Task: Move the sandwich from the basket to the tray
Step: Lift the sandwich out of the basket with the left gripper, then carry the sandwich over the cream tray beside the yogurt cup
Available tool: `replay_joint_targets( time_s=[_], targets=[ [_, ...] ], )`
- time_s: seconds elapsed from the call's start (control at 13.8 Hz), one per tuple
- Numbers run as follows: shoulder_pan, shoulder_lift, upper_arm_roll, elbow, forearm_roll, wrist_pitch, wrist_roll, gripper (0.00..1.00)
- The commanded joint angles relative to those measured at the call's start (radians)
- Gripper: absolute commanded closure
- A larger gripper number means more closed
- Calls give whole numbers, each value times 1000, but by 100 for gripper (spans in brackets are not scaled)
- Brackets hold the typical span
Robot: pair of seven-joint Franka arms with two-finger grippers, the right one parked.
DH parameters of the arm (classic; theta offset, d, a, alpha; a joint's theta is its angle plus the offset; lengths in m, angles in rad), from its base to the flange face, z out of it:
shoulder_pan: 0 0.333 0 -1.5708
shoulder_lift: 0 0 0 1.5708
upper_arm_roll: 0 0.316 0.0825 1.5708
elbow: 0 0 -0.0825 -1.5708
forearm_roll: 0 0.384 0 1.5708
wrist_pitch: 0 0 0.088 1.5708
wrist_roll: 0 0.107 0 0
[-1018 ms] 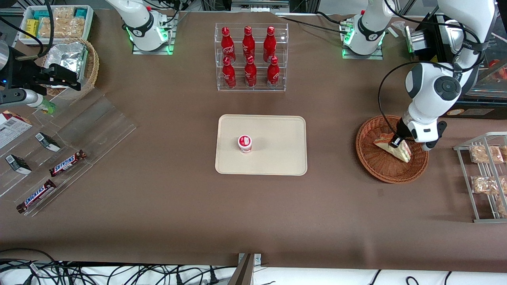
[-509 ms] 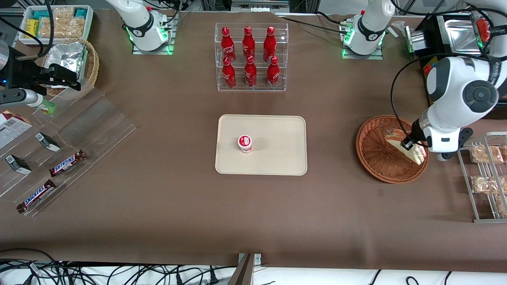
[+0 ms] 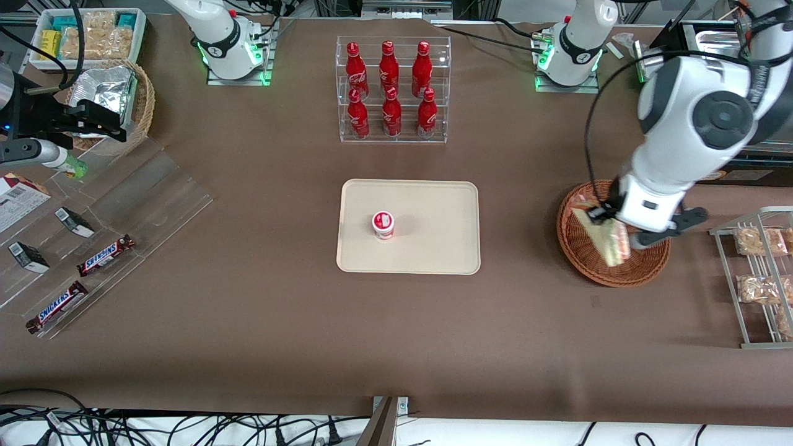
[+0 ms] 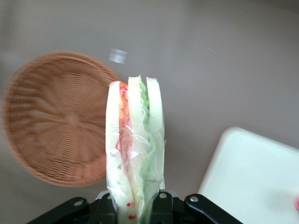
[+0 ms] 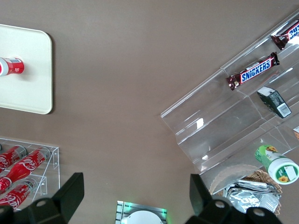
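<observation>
gripper (image 3: 600,214) with sandwich (image 3: 604,236) above basket (image 3: 582,248) | tray (image 3: 433,248) toward parked arm's end | cup (image 3: 383,224) on tray

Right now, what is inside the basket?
The basket looks empty: only bare weave shows. The tool holds the sandwich lifted above it. In the front view the sandwich and arm cover part of the basket floor.

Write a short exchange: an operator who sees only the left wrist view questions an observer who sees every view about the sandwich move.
Operator: Is the tray bare?
Observer: No. A small red-and-white cup stands on the tray.
Operator: Where is the gripper on the table?
Observer: The gripper, shut on the sandwich, shows over the basket in the front view, toward the working arm's end.
</observation>
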Motion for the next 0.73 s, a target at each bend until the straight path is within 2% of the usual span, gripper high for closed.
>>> replay_joint_targets(
  time_s=[0.0, 0.22, 0.44, 0.58, 0.65],
  targets=[
    [-5, 51, -93, 67, -35, -21, 76, 100],
    [-8, 117, -214, 81, -18, -1, 65, 100],
    [-74, 189, -238, 75, -17, 94, 60, 100],
    [-117, 249, -238, 69, 31, 182, 9, 100],
    [-142, 284, -238, 64, 87, 211, -54, 100]
  ],
)
